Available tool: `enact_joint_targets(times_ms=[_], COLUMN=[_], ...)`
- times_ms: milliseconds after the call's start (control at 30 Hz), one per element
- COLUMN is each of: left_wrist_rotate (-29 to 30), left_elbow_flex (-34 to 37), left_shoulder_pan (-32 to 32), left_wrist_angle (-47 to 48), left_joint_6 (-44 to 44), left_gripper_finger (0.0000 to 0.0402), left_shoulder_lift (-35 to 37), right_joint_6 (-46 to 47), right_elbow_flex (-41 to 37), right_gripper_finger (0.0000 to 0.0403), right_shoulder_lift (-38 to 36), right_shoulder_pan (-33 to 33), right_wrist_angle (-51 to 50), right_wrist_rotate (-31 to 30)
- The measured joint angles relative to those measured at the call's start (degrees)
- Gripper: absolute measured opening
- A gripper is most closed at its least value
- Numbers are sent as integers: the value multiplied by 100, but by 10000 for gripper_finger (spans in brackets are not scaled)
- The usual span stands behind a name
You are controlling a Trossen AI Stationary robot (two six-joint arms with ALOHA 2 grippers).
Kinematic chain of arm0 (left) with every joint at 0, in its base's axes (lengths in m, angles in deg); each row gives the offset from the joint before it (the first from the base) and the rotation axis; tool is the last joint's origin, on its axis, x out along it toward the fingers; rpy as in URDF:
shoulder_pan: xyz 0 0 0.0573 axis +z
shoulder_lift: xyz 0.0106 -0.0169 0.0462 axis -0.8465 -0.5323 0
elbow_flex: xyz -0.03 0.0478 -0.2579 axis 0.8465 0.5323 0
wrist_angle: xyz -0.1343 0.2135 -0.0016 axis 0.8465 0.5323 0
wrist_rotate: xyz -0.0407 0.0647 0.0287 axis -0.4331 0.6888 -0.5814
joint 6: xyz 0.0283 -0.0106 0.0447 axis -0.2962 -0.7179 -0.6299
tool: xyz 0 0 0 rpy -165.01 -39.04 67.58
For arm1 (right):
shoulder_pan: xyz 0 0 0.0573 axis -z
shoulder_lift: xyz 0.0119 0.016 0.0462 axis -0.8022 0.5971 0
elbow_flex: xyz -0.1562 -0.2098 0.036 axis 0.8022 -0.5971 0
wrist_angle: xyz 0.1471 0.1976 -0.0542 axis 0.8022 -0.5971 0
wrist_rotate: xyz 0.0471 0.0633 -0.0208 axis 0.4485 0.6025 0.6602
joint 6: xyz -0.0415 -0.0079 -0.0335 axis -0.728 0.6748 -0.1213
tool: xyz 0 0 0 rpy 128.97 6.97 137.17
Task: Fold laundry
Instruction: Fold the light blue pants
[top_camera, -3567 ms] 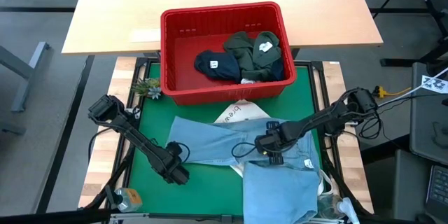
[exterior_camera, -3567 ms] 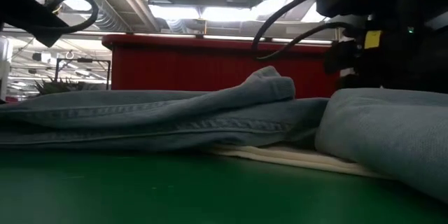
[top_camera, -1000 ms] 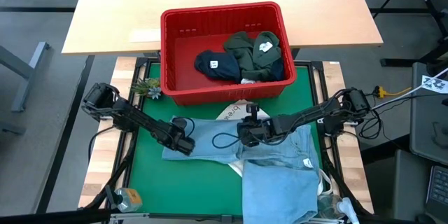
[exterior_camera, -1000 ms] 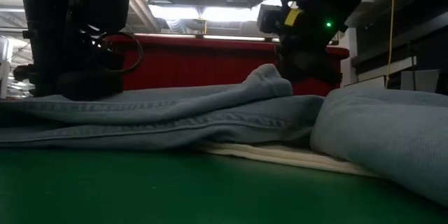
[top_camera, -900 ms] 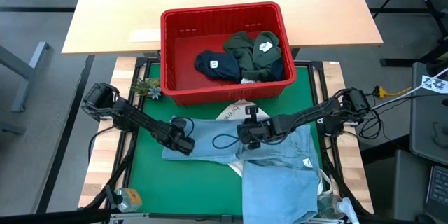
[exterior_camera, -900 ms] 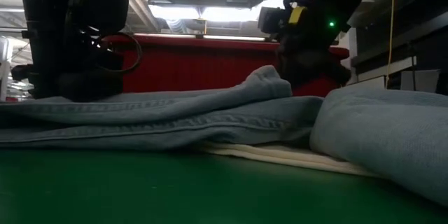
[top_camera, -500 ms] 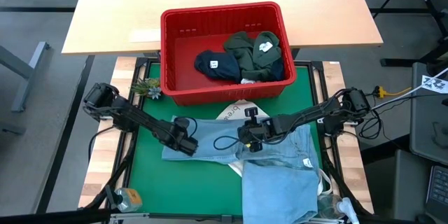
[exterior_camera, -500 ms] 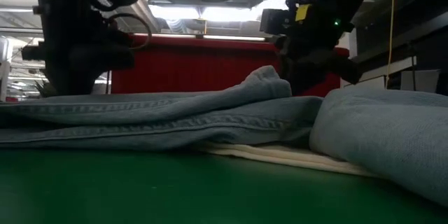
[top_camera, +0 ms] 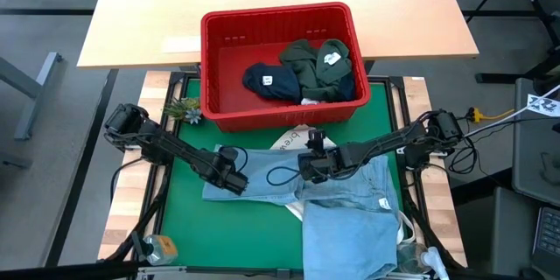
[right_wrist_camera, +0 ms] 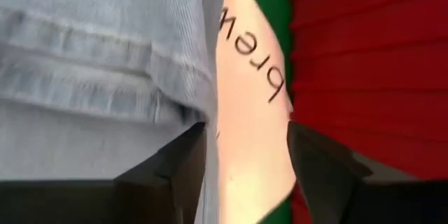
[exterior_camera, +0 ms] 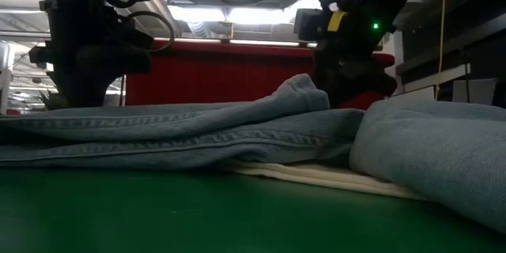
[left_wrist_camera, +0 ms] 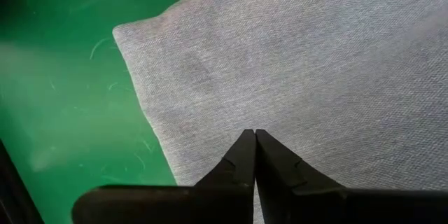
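we see left gripper fingers together, just over denim | right gripper fingers apart, denim edge beside one

Backlit low view; overhead view bright, sharp.

The high view is looking straight down from above, taking in the green mat, the red basket and both arms. The low view is sitting at mat level, facing across the denim toward the basket wall, very near the cloth. The left wrist view is looking closely down on denim and mat. The right wrist view is facing denim, a lettered white cloth and the basket. All views are sharing the denim.
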Motion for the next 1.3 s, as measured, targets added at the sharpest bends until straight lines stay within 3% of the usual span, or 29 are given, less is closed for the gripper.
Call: enact_joint_targets(times_ms=[133,267,433,533,700,1000,1300], left_wrist_rotate=[2,3,52,56,61,481,714], left_elbow_flex=[0,0,0,0,0,0,4], left_shoulder_pan=[0,10,67,79,74,63,63], left_wrist_angle=[0,-2,-77,-132,-179,-188,-200], left_joint_6=[-105,-279,-280,-282,-282,-302,-304], left_gripper_finger=[0,0,0,0,0,0,0], left_shoulder_lift=[0,0,0,2,2,2,7], right_joint_6=[966,2274,3134,3377,4538,6284,7146], right_elbow_flex=[552,1132,1332,1224,1145,1144,1132], right_gripper_finger=[206,206,207,207,207,207,207], right_shoulder_lift=[0,-9,-9,-9,-9,67,359], right_shoulder_pan=[0,-5,-8,-96,-249,-225,-225], right_wrist_angle=[-1236,-2187,-1837,-1161,-402,-213,259], right_wrist_rotate=[494,1489,3333,3986,4105,4228,4423])
